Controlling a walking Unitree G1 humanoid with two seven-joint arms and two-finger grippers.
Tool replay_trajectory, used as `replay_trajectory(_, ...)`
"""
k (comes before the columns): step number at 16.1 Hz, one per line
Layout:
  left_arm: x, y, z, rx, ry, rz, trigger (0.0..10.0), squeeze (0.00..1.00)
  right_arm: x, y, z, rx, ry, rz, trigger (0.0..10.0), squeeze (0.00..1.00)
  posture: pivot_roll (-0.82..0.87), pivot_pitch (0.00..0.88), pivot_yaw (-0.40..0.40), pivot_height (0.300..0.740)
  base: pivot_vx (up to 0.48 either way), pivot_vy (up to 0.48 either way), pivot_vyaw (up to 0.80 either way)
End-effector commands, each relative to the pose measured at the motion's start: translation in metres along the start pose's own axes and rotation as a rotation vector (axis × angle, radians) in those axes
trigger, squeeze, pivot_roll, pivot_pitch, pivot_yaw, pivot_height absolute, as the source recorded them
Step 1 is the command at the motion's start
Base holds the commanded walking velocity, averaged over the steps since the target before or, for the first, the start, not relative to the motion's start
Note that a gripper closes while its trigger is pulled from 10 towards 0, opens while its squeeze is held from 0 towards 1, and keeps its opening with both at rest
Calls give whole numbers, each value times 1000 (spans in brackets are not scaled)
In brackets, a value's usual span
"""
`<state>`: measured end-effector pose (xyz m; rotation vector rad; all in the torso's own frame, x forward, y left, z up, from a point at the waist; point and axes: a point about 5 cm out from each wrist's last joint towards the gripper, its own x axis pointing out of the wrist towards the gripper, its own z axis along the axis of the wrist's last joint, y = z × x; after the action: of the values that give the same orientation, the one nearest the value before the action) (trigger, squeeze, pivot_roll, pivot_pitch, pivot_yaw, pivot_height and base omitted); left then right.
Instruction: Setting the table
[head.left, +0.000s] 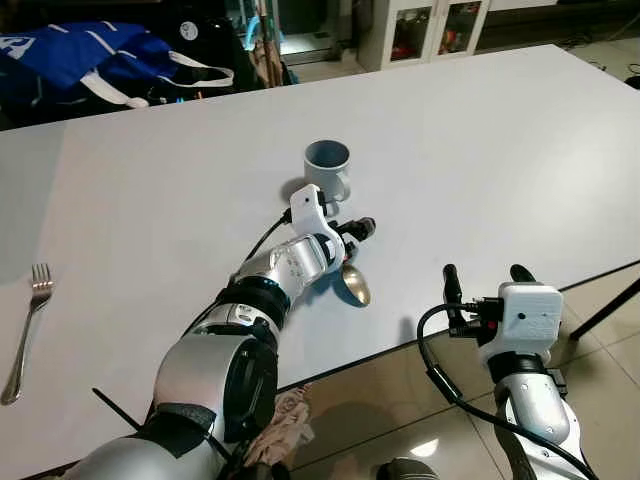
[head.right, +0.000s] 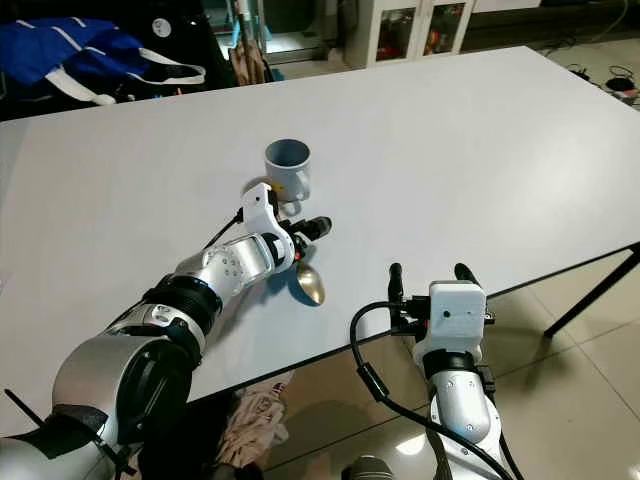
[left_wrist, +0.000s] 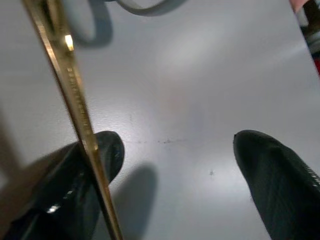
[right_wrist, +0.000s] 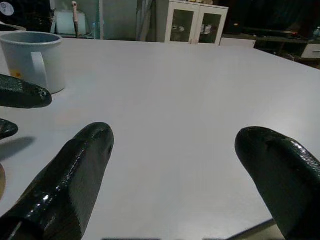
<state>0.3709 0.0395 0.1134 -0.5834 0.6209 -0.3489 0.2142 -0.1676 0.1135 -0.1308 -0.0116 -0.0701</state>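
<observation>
A gold spoon (head.left: 355, 285) is held up off the white table (head.left: 500, 150) near its front edge, bowl toward me. Its handle (left_wrist: 75, 105) rests across one finger (left_wrist: 75, 195) of my left gripper (head.left: 355, 240), which is open low over the table and not clamped on it. Just beyond that gripper a grey-blue mug (head.left: 328, 170) stands upright. At the table's far left lies a silver fork (head.left: 28, 325). My right gripper (head.left: 483, 275) is open at the front edge, to the right of the spoon, with nothing between its fingers (right_wrist: 75, 175).
A blue bag (head.left: 90, 55) rests past the table's far left edge. A white glass-door cabinet (head.left: 430, 25) stands behind the table. A crumpled cloth (head.left: 285, 425) lies on the tiled floor below the front edge.
</observation>
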Motion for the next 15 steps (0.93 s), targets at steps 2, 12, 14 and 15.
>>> replay_trajectory(2,-4,27,-7,113,40,155,10000,1000,2,2,1,0,1,11,10000,0,-263,45,58,727,0,0,0)
replay_trajectory(12,-8,42,-2,248,-10,269,10000,1000,1,2,-1,-4,9,11,10000,0,-265,47,58,727,0,0,0)
replay_trajectory(14,-9,45,0,257,-22,289,10000,1000,0,1,-1,-5,9,11,10000,0,-267,48,57,727,0,0,0)
replay_trajectory(15,-9,45,1,261,-29,297,10000,1000,1,1,-1,-5,10,11,10000,0,-267,48,58,727,0,0,0)
